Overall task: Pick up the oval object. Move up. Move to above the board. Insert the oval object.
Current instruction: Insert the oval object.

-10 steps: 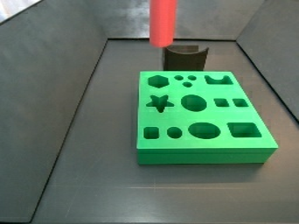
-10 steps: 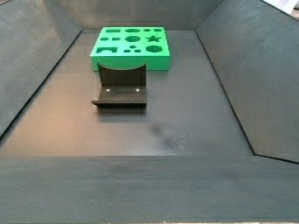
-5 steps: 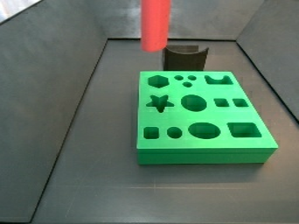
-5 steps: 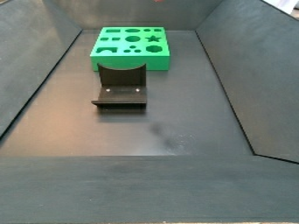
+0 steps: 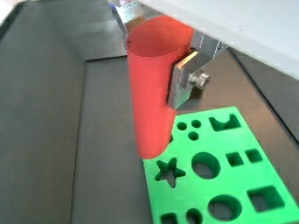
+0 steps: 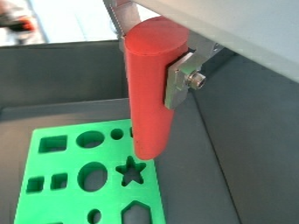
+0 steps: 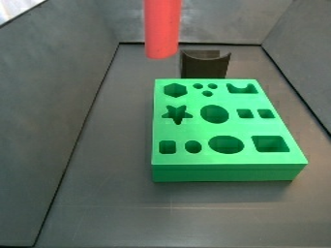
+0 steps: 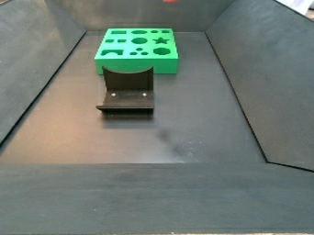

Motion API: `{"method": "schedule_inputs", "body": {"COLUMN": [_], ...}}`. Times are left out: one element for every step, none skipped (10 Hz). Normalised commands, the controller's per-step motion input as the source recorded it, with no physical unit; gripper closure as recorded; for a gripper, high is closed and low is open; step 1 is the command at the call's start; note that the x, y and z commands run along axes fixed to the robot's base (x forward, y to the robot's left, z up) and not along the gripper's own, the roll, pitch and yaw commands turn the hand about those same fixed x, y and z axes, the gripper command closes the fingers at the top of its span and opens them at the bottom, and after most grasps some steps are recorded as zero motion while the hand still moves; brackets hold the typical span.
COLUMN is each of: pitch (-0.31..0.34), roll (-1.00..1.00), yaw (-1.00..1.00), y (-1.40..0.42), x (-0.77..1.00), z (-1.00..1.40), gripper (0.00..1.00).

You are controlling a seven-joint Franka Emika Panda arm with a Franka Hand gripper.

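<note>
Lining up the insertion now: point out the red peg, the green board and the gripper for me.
red peg [image 5: 155, 96], a wrist view, mid shaft.
green board [image 7: 223, 160], a side view, top face near the front edge.
gripper [image 6: 158, 66], a wrist view, at the peg's upper end, between the fingers.

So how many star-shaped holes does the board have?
1: the star hole, middle row at the board's edge; a side view shows the whole top, so none hidden. The gripper holds the peg up in the air.
</note>
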Motion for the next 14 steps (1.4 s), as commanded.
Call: {"method": "schedule_inputs", "body": {"pitch": [0.08, 0.02, 0.009, 0.0, 0.0, 0.0, 0.0, 0.0, 0.0, 0.0, 0.0, 0.0, 0.031, 0.114], "roll": [0.14, 0.07, 0.05, 0.0, 0.0, 0.0, 0.0, -0.01, -0.01, -0.1, 0.0, 0.0, 0.11, 0.18], "yaw": [-0.96, -1.0, -1.0, -1.0, -1.0, -1.0, -1.0, -0.96, -0.83, -0.79, -0.37, -0.3, -0.23, -0.12], "y": [-0.02, 0.0, 0.0, 0.0, -0.01, -0.01, -0.08, -0.18, -0.25, -0.18, -0.15, -0.31, -0.38, -0.31], "x": [-0.09, -0.03, -0.01, 0.0, 0.0, 0.0, 0.0, 0.03, 0.13, 0.2, 0.33, 0.59, 0.58, 0.56], "z": [0.0, 0.0, 0.0, 0.0, -0.01, -0.03, -0.13, -0.23, -0.27, -0.07, -0.16, -0.37, -0.5, -0.43], "gripper": [1.0, 1.0, 1.0, 1.0, 1.0, 1.0, 1.0, 1.0, 1.0, 1.0, 1.0, 1.0, 1.0, 1.0]}}
